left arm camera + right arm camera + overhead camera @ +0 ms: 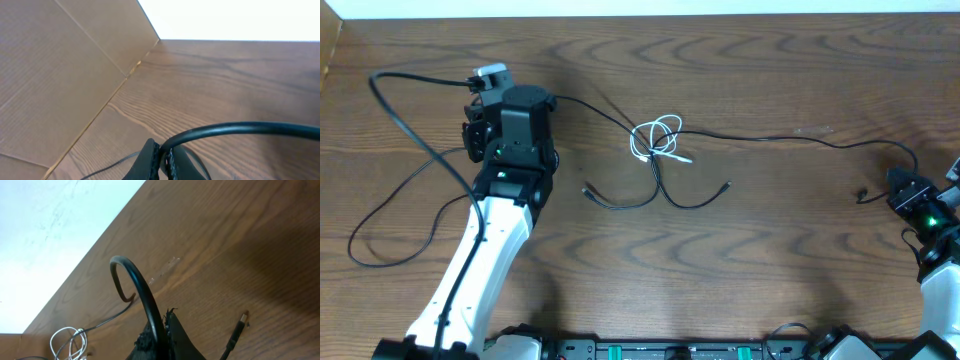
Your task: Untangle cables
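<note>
Black cord (240, 129) is pinched tight between the shut fingers of the left gripper (162, 150), wood table (225, 75) underneath, cardboard wall (60, 65) seen on the left.

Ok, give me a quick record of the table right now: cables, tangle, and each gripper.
white cord: coiled in loops, centre of the table
black cord: runs across the table, crossing the white loops
state: not yet untangled
left gripper: shut on the black cord, left side
right gripper: shut on the black cord, far right
loose plug: on the table beside the right gripper
</note>
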`<action>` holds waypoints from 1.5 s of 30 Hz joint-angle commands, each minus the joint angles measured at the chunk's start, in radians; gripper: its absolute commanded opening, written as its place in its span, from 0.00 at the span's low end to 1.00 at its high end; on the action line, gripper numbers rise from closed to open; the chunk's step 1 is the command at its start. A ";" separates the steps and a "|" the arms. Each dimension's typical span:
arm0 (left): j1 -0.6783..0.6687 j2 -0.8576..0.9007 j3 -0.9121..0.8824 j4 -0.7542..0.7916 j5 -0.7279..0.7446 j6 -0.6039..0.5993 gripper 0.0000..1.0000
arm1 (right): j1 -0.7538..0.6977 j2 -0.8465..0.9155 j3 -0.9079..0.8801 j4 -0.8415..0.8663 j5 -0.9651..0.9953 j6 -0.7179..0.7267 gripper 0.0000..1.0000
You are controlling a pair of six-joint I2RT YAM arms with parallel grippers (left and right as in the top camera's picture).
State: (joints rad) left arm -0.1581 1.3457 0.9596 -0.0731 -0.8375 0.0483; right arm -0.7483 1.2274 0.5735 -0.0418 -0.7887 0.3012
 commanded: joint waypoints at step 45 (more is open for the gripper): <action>0.003 -0.172 -0.004 0.077 -0.021 -1.052 0.08 | 0.010 -0.012 0.004 -0.015 0.001 -0.032 0.01</action>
State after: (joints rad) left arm -0.1581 1.1908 0.9596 -0.0166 -0.8375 -0.8810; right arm -0.7483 1.2274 0.5735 -0.0502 -0.7883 0.2909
